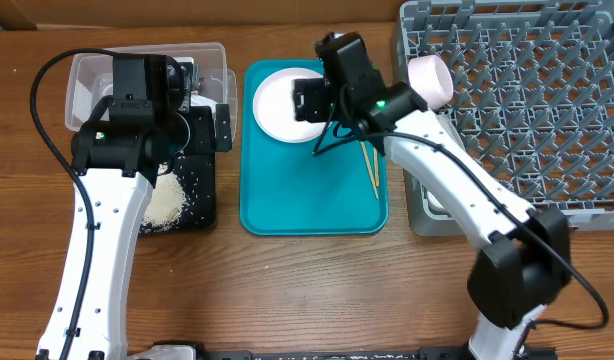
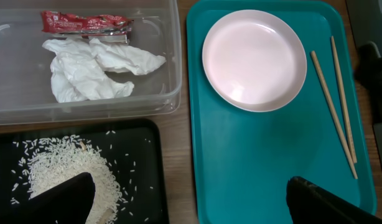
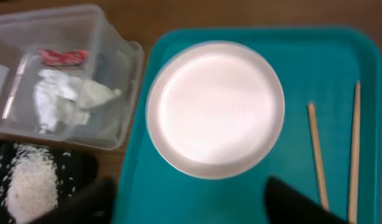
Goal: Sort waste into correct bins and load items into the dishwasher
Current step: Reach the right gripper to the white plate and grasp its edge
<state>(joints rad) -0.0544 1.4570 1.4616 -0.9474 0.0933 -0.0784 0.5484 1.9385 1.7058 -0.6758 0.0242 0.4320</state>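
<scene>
A small pinkish-white plate (image 1: 275, 112) lies at the back of the teal tray (image 1: 307, 205), with two wooden chopsticks (image 1: 368, 165) to its right. My right gripper (image 1: 312, 100) hovers open and empty above the plate (image 3: 216, 109); its point in the wrist view is (image 3: 191, 208). My left gripper (image 2: 191, 205) is open and empty, above the gap between the black tray (image 2: 141, 186) and the teal tray. The rice pile (image 2: 66, 168) lies in the black tray. The red wrapper (image 2: 85, 23) and the white tissue (image 2: 94, 65) lie in the clear tub (image 2: 172, 93). The chopsticks also show in the left wrist view (image 2: 334, 99).
The grey dish rack (image 1: 527, 100) stands at the right, with a pinkish round dish (image 1: 430, 78) at its far-left corner. The right arm crosses the rack's left edge. Bare wooden table lies along the front.
</scene>
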